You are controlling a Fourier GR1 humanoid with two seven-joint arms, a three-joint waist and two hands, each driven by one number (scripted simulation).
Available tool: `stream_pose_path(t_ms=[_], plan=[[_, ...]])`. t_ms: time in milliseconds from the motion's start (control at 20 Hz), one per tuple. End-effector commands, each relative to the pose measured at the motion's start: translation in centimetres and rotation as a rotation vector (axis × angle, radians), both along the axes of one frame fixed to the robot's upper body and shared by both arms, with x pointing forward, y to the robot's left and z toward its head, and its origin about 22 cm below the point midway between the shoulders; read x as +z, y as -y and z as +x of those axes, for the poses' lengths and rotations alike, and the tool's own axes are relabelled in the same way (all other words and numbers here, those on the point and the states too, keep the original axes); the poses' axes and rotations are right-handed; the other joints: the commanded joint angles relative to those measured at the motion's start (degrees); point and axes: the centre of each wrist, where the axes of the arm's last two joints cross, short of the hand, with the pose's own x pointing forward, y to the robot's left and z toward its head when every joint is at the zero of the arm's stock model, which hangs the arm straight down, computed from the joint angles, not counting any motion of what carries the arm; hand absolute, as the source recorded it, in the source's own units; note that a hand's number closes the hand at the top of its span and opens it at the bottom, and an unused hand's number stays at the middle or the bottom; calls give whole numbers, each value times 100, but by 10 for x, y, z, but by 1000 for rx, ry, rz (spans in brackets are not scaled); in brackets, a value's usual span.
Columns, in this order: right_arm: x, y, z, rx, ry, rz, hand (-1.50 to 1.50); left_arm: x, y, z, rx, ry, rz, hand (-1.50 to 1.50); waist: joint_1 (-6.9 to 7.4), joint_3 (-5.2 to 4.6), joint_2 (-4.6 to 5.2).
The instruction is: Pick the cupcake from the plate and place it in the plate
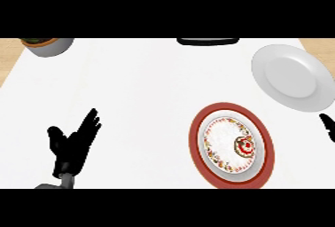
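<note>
Left hand (71,144) showing at the near left, fingers spread and pointing up toward the far side, thumb standing apart; holding nothing, resting over bare bench. Grey forearm entering from the near edge just below it.

Right hand (328,126) showing only as a black sliver at the right edge; cannot tell how its fingers are set.

Bench (137,88) is a plain white top, filling almost the whole view. Light wood surface peeking out at the far left and far right corners beyond the white top.

Cupcake (245,146) sitting on the red-rimmed plate (198,142), near right of the bench. It is lying toward the right side of that plate's patterned centre, white top with red marks. Well apart from the left hand, with open bench lying between them; nearer to the right hand's sliver, but not touching it.

White plate (291,75) lying at the far right, beyond the red-rimmed plate and slightly right of it, the two rims close but apart. Nothing on it.

Grey pot (49,45) sitting at the far left corner, cut by the view's edge, something greenish-brown inside. Dark flat object (208,41) sitting at the far edge, centre-right, only partly showing.
</note>
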Motion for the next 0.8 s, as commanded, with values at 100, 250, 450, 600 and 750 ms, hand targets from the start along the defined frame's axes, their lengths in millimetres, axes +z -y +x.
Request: stream_pose_path(t_ms=[100, 250, 450, 600, 750], plan=[[-5, 9, -51, 7, -32, -79, -150, 5, 27, 16, -43, -15, -26, 0, 120, 2, 6], [19, 10, -68, 75, -233, -166, -150, -2, 6, -6, -25, -46, -17, 0, 97, -5, -4], [41, 2, -60, 167, -482, -309, -150, -2, 15, 7, -14, -38, -3, 0, 130, -20, 32], [53, -15, -56, 210, -579, -346, -150, -13, 15, -8, -32, -30, -13, 0, 201, -13, 22], [69, -45, -57, 193, -633, -380, -150, -2, 19, 5, -36, -40, 0, 0, 181, -9, 19]])
